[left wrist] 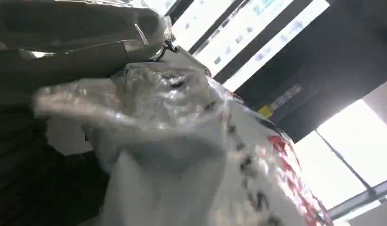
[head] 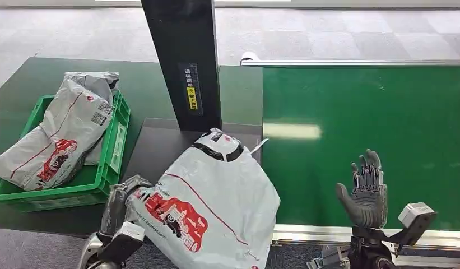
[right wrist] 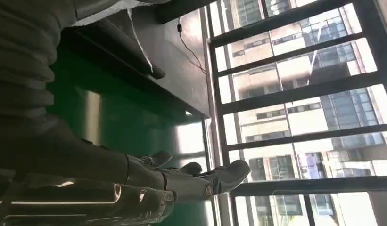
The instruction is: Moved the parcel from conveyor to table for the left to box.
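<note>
Grey-tiled floor beyond a dark counter (head: 160,92) and green conveyor (head: 373,134). Head view: left hand (head: 122,203) grips parcel (head: 210,207) by its edge, raised at the counter's near edge, presumably bound for the green crate (head: 112,148); right hand (head: 366,193) spread, empty, over the conveyor's near edge. Left wrist view: parcel (left wrist: 205,155) close, fingers hidden. Right wrist view: right hand (right wrist: 149,181) extended, holding nothing.

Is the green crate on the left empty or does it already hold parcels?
Not empty. The green crate holds grey parcels with red print, lying across it and sticking out past its rim. The exact count cannot be told.
</note>
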Controlling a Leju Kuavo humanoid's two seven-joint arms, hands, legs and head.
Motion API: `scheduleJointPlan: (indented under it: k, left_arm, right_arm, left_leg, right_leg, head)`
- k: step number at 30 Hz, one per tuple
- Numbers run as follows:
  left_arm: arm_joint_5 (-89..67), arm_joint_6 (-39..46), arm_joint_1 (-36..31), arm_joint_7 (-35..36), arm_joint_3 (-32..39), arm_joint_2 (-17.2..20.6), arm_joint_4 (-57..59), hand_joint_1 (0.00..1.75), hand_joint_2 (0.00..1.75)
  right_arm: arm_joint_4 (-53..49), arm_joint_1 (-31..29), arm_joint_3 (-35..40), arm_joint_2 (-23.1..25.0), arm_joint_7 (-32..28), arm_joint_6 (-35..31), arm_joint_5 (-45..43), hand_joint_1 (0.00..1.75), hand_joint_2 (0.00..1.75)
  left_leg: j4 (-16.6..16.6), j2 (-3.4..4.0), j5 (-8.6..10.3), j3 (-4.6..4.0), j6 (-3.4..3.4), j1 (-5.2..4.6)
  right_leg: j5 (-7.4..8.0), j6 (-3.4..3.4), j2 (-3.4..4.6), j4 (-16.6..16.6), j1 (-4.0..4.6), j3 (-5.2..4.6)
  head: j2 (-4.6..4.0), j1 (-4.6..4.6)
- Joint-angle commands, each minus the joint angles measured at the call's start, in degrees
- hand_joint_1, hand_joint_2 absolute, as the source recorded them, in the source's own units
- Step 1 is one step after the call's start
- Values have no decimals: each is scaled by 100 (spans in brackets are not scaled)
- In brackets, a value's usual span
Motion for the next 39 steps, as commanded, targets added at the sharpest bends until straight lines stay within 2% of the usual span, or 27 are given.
scheduleJointPlan:
  k: [1,6,11,13,16,20,27,30,31,32,34,35,36,38,39]
  left_arm:
    - [-211,384,-1066,203,110,665,-40,175,175]
    - [291,759,-2633,414,842,1396,273,175,175]
    - [474,898,-3451,670,1326,1747,226,175,175]
    - [246,1134,-3930,815,1476,2059,533,175,175]
    - [421,1041,-4458,968,1730,2574,1135,175,175]
    - [690,986,-4920,1016,2020,2870,1922,175,175]
    - [849,1042,-5157,976,2187,3073,2928,175,175]
    - [720,1115,-5058,943,2131,3091,3251,173,175]
    - [717,1134,-5045,936,2133,3085,3263,162,175]
    - [563,1285,-4897,918,2112,3084,3356,143,175]
    - [294,1534,-4601,913,2097,3076,3464,126,175]
    - [189,1607,-4457,889,2089,3060,3482,112,175]
    - [80,1646,-4324,920,2092,3039,3480,108,175]
    - [-12,1665,-4111,958,2120,3012,3479,134,175]
    - [-168,1713,-3983,1064,2141,3030,3527,134,175]
  right_arm:
    - [658,-282,173,45,-120,-37,13,0,175]
    - [516,-177,245,83,-183,-72,-62,0,175]
    - [593,-264,354,7,-196,-145,-186,0,175]
    - [718,-413,408,-51,-198,-210,-274,0,175]
    - [718,-458,473,-163,-208,-326,-421,0,175]
    - [687,-450,522,-238,-205,-427,-554,0,175]
    - [805,-554,738,-282,-226,-546,-620,0,175]
    - [821,-588,809,-302,-243,-610,-656,0,175]
    - [820,-589,813,-304,-244,-613,-658,0,175]
    - [817,-599,839,-316,-250,-636,-670,0,175]
    - [811,-625,867,-327,-250,-656,-682,0,175]
    - [777,-624,868,-319,-250,-664,-686,0,175]
    - [694,-603,849,-286,-243,-675,-690,0,175]
    - [548,-565,813,-218,-178,-705,-687,0,175]
    - [442,-541,778,-159,-105,-726,-636,0,175]
  left_leg:
    - [-2,-6,9,-5,-2,7]
    - [7,-17,11,-15,-4,12]
    - [10,-10,10,-13,-6,13]
    - [11,-7,13,-14,-6,16]
    - [15,5,13,-16,-7,16]
    - [4,9,15,-5,-8,12]
    - [-5,10,19,-1,-5,13]
    - [-5,7,23,-5,-6,13]
    - [-4,4,22,-5,-6,13]
    - [-11,3,25,-1,-6,11]
    - [-24,7,27,12,-5,3]
    - [-25,12,27,11,-6,8]
    - [-24,12,22,17,-4,-1]
    - [-26,10,22,18,-5,-1]
    - [-21,12,20,14,-5,3]
  right_leg:
    - [8,-3,2,-4,7,-3]
    - [7,-4,-9,5,12,-7]
    - [5,-5,-2,10,12,-9]
    - [8,-4,1,10,15,-10]
    - [8,-5,10,19,16,-17]
    - [9,-5,13,12,12,-9]
    - [13,-2,16,0,12,-5]
    - [15,-3,13,2,12,-9]
    - [13,-3,11,2,13,-8]
    - [15,-3,10,-2,10,-6]
    - [16,-2,14,-10,3,5]
    - [20,-3,20,-15,8,3]
    - [11,-1,16,-7,-1,6]
    - [11,-1,16,-9,-1,9]
    - [11,-2,17,-8,3,6]
  head:
    - [0,2]
    - [0,2]
    - [0,0]
    - [0,2]
    - [0,0]
    - [0,-2]
    - [0,2]
    - [0,2]
    - [0,2]
    - [0,7]
    - [0,4]
    - [0,0]
    - [0,4]
    - [0,2]
    - [0,0]
